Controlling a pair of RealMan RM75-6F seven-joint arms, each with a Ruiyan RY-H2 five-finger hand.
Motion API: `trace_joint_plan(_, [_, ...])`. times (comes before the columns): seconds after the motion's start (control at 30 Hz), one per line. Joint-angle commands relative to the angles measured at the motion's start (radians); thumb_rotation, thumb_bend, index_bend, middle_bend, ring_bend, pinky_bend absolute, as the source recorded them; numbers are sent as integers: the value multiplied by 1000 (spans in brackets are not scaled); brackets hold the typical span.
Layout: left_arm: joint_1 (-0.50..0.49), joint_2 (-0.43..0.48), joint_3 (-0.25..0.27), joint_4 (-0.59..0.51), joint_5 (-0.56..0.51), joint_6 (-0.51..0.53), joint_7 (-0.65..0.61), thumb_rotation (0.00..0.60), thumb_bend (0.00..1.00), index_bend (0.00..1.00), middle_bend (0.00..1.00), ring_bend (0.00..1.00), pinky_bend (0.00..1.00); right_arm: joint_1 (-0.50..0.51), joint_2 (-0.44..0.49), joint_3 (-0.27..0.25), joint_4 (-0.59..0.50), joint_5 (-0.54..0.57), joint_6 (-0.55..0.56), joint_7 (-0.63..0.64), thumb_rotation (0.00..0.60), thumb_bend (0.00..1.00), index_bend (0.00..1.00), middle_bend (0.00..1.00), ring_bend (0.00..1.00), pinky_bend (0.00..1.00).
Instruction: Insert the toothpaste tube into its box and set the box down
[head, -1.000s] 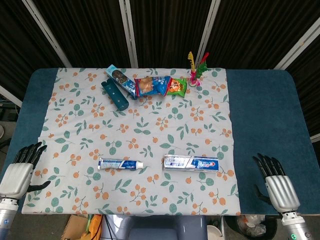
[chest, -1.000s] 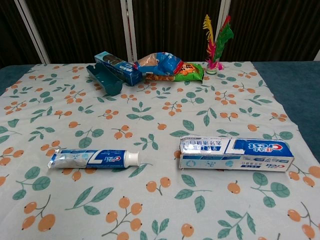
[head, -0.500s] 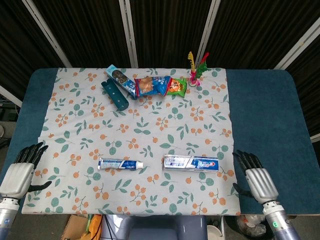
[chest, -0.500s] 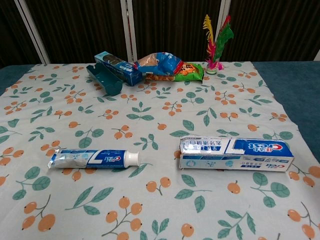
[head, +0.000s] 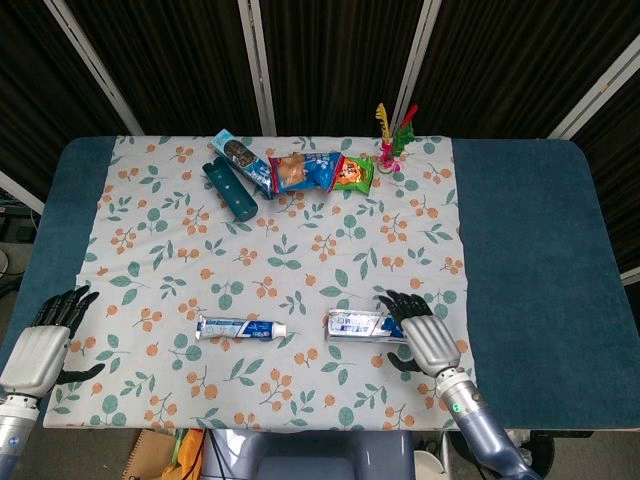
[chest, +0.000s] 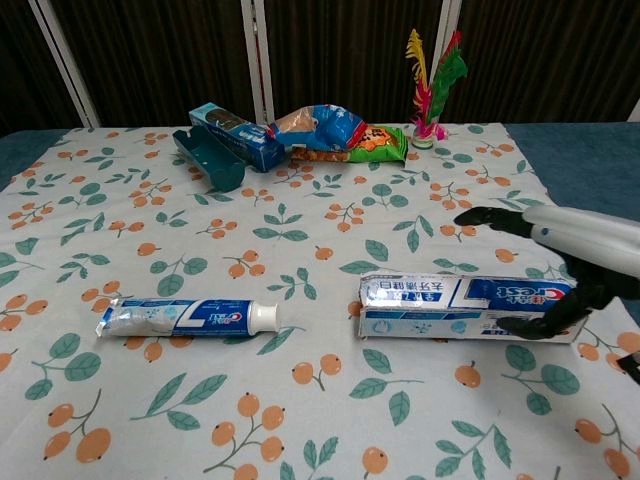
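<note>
Left hand (head: 38, 345) at the near left table edge, off the cloth, fingers spread, holding nothing. Right hand (head: 425, 335) over the right end of the toothpaste box (chest: 470, 307), fingers apart, thumb down by the box's near side; can't tell if it touches. Box lies flat on the floral cloth (head: 300, 250), open end facing left. Toothpaste tube (chest: 188, 317) lies flat left of the box, cap toward it, clear gap between. Far side: dark teal case (head: 230, 189), blue box (head: 242, 159), snack packets (head: 322, 170), feather shuttlecock (chest: 433, 88).
</note>
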Motion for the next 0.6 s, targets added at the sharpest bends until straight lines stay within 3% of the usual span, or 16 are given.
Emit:
trace_joint_plan(0.03, [-3, 2, 1, -1, 0, -5, -4, 600, 0, 0, 0, 0, 0, 51, -74, 23, 38, 83, 1, -78, 600, 309, 0, 35, 0, 0])
trace_joint_plan(0.37, [-7, 7, 4, -6, 1, -15, -15, 600, 0, 0, 0, 0, 0, 104, -173, 25, 93, 179, 32, -150, 600, 309, 5, 86, 33, 11])
trace_joint_plan(0.6, [-8, 9, 6, -8, -2, -20, -19, 600, 0, 0, 0, 0, 0, 125, -221, 28, 144, 194, 65, -170, 600, 309, 172, 261, 199, 101])
